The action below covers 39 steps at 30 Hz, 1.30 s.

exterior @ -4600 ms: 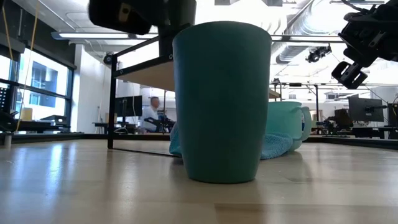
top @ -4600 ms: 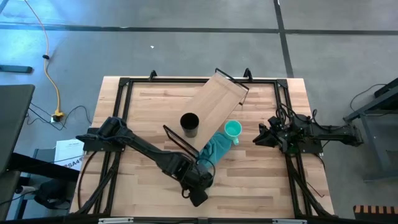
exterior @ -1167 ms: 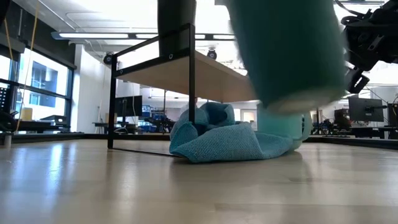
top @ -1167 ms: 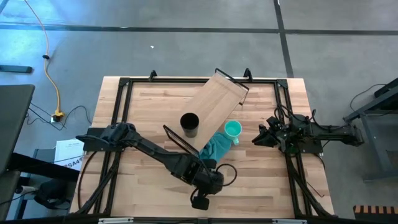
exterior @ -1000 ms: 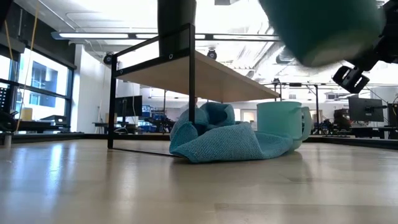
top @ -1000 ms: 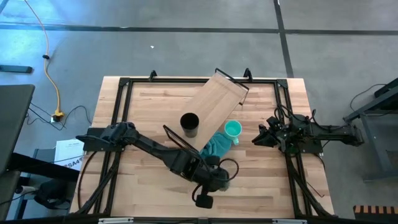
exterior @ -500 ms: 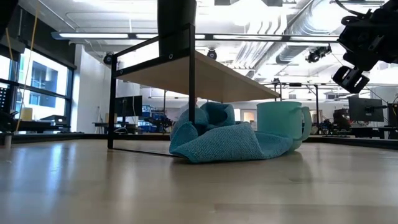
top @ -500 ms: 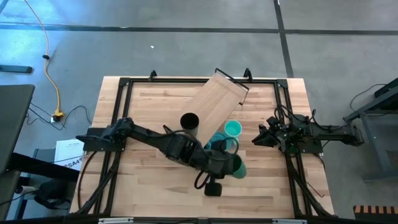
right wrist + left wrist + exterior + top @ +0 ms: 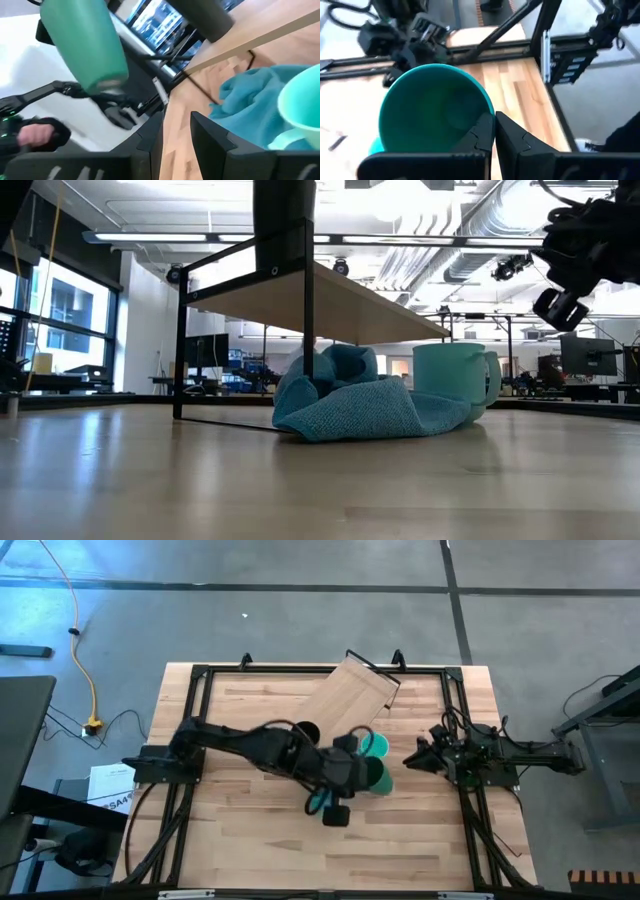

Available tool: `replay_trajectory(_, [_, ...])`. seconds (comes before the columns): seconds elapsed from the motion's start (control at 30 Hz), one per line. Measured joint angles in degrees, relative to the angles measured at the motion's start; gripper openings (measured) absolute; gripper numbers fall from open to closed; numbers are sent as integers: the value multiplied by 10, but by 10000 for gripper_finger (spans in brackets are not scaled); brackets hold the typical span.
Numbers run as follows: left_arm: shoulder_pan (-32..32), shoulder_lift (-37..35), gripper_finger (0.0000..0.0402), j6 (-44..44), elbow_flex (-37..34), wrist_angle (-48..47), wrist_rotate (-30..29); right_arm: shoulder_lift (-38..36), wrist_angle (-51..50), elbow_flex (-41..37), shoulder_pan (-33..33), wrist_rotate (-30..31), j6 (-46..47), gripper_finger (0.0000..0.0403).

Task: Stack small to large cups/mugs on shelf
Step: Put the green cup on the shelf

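While clamped on dark green cup (image 9: 377, 778) rim, left gripper (image 9: 492, 131) holds it aloft above table (image 9: 250, 840), just beside mint mug (image 9: 373, 746) and teal cloth (image 9: 350, 405). Black cup (image 9: 306, 730) on shelf (image 9: 352, 692). Right gripper (image 9: 412, 758) parked at right edge, fingers apart.

A grey concrete floor (image 9: 300, 610), crossed by dark seam lines, is seen around the desk (image 9: 250, 840). A yellow cable (image 9: 80, 650) is laid across the floor to a plug block. Sheets of paper (image 9: 105, 785) are lying beside the desk frame. In the low view, tall windows (image 9: 60, 315) are set at one side, ceiling light strips (image 9: 400, 240) and exposed ducts (image 9: 470, 265) are mounted overhead, and monitors (image 9: 580, 355) are placed far behind.
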Motion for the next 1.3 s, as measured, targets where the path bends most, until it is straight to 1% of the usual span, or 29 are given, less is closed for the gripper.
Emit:
replay_trajectory(0.17, [20,-26,0,40,0,-10,-1,1,-4,0,0,61,0,89])
replay_trajectory(0.27, [35,-48,0,66,0,-10,-1,5,-2,0,0,84,0,89])
replay_trajectory(0.53, [81,-85,0,126,0,-17,-2,8,0,0,0,120,4,89])
replay_trajectory(0.73, [110,-96,0,154,1,-25,-2,8,-1,0,0,122,4,89])
replay_trajectory(0.97, [144,-103,0,166,0,-72,0,7,-12,0,0,122,-4,89])
replay_trajectory(1.1, [159,-102,0,189,0,-84,1,8,-12,0,0,122,-63,89])
replay_trajectory(1.3, [188,-102,0,196,0,-84,16,7,-12,0,0,121,-132,89])
